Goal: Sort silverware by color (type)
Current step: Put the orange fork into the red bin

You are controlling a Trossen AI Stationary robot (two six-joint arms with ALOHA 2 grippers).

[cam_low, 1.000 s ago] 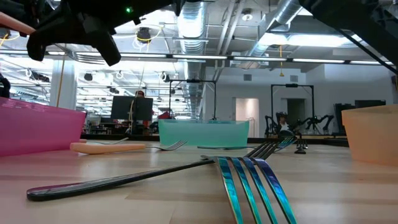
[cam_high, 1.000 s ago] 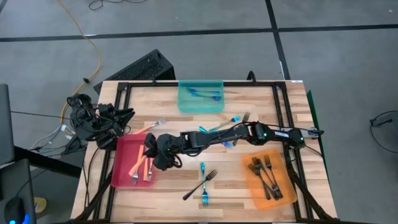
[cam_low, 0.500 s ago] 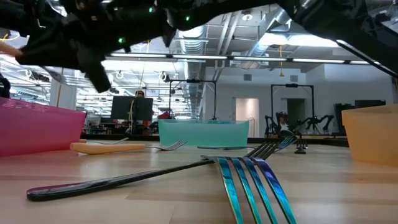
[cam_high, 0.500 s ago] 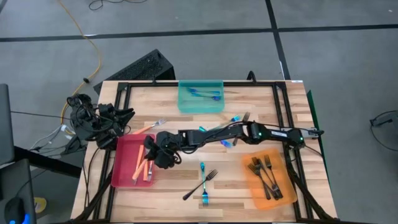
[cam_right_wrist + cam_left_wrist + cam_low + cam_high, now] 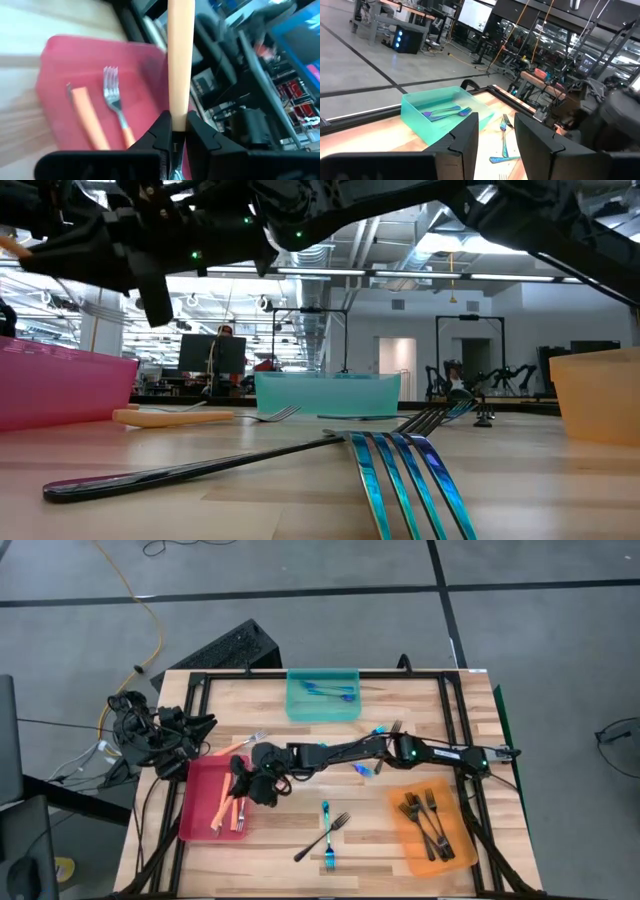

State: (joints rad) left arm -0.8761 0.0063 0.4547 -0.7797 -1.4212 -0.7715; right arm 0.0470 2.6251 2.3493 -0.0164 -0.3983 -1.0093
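Two orange forks (image 5: 228, 812): already lying in the red tray (image 5: 198, 820), just below and beside the right gripper (image 5: 243, 777).
Left gripper (image 5: 496, 137): parked over the table's left side, well apart from the work, fingers standing apart, nothing between them.
Right gripper: stretched across to the red tray, pinched narrow on the handle of an orange fork (image 5: 180, 55), held clear above the tray.
Held fork: light, stiff, smooth; likely to swivel in a two-point pinch, so better gripped mid-handle.
Loose blue fork (image 5: 327, 836) and dark fork (image 5: 322, 837): crossed on bare wood, well apart from the gripper.
Teal tray (image 5: 322, 707): blue forks inside.
Orange tray (image 5: 402, 840): dark forks (image 5: 428, 824) piled inside.
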